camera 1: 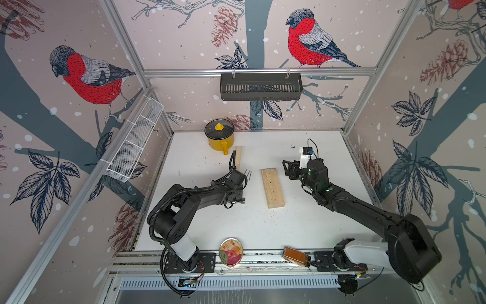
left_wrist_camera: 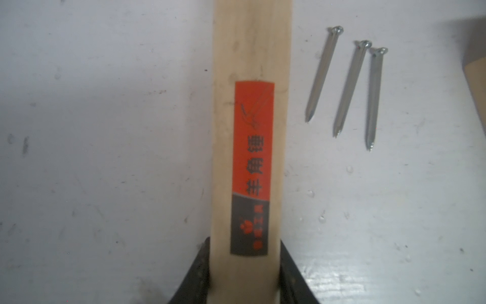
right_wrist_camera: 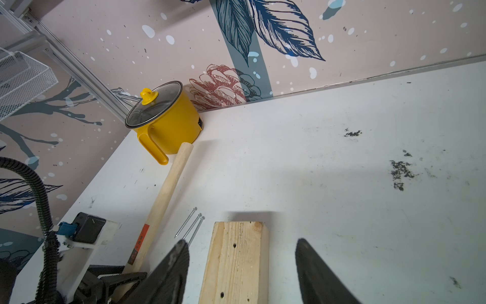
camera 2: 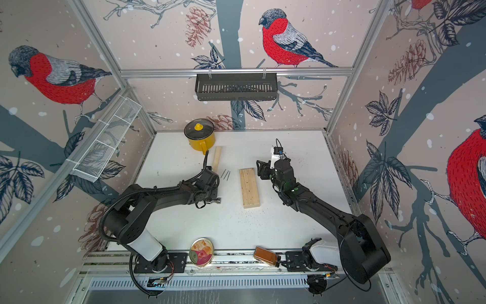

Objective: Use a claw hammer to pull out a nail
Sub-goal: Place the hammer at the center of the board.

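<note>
My left gripper is shut on the claw hammer's pale wooden handle, just below its red-orange label. The handle points toward the back of the table, and the grey steel head sticks out from under my left wrist. Three loose nails lie side by side on the table between the handle and a wooden block with small holes in its top face. My right gripper is open and holds nothing, raised beside the block's far end.
A yellow lidded pot stands at the back, close to the handle's end. A round tin and a brown spice jar lie on the front rail. A white mesh basket hangs on the left wall, a black one on the back wall.
</note>
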`<state>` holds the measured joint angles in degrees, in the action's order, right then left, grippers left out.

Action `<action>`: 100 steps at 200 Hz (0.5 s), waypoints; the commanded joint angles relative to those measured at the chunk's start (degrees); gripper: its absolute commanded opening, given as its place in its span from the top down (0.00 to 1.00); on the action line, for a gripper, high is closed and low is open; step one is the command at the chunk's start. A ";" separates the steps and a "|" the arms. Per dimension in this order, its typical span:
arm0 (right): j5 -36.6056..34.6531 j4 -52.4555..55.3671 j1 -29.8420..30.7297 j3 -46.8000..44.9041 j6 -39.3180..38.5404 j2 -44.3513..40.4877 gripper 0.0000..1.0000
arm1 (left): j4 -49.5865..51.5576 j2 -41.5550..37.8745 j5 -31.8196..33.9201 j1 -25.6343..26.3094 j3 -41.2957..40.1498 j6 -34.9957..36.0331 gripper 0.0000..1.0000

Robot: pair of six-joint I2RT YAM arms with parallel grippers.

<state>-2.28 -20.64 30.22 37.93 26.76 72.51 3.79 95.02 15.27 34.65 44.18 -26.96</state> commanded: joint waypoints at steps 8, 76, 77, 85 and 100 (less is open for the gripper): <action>-0.48 -1.56 0.10 0.34 -0.42 -0.09 0.35 | 4.62 0.11 0.91 -0.18 -0.02 -1.14 1.00; -0.44 -1.40 0.11 0.30 -0.48 -0.45 0.35 | 5.43 -0.31 0.76 -0.21 0.11 -1.15 0.93; -0.44 -1.41 0.11 0.30 -0.48 -0.44 0.35 | 5.43 -0.29 0.75 -0.21 0.11 -1.11 0.93; -0.44 -1.31 0.12 0.39 -0.42 -0.44 0.35 | 5.61 -0.46 0.76 -0.18 0.20 -1.14 0.91; -0.44 -1.15 0.11 0.39 -0.44 -0.44 0.35 | 5.94 -0.78 0.77 -0.22 0.29 -1.14 0.90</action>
<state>-2.28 -20.62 30.28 37.93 26.76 72.34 5.15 94.65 15.33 34.59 44.38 -27.18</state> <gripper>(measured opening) 0.647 0.341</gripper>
